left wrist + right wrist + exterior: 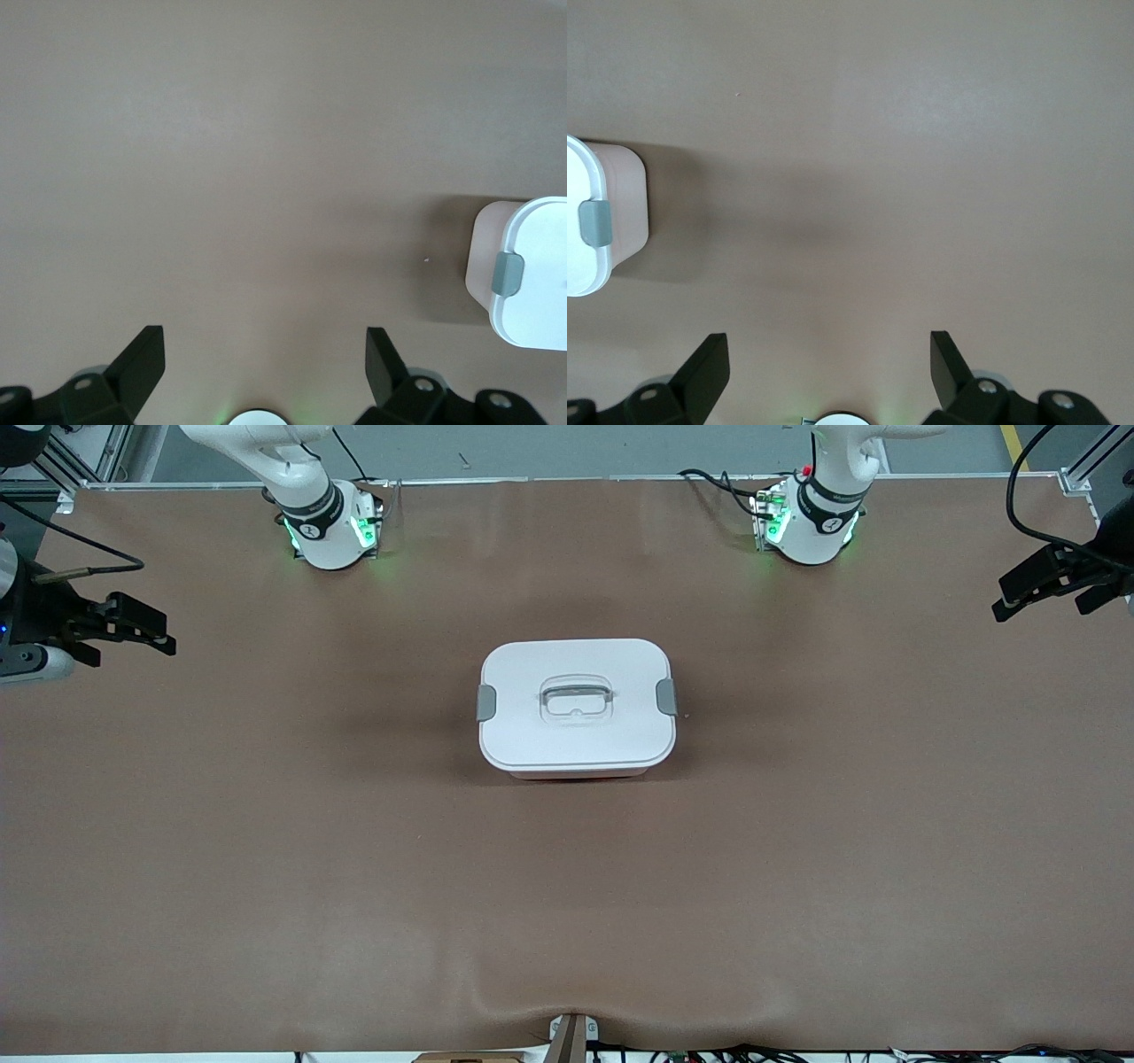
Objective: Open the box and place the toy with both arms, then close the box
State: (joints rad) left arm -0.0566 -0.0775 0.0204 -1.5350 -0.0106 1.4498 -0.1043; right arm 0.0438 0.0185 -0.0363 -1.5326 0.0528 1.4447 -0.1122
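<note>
The box point(576, 731) stands in the middle of the table, its white lid on, with a clear handle point(576, 697) and a grey clip point(486, 702) at each end. The toy is out of view. My right gripper point(133, 642) hangs open and empty over the right arm's end of the table, well away from the box. My left gripper point(1041, 598) hangs open and empty over the left arm's end. The left wrist view shows open fingers point(264, 341) over bare table, with the box's end point(485, 266) and its clip point(508, 273) off to one side. The right wrist view shows the same point(828, 345), with the box's other end point(625, 208).
The brown table cover point(266, 850) runs flat all round the box. The arms' bases point(332, 531) stand along the table edge farthest from the front camera. A small bracket point(571, 1036) sits at the nearest edge.
</note>
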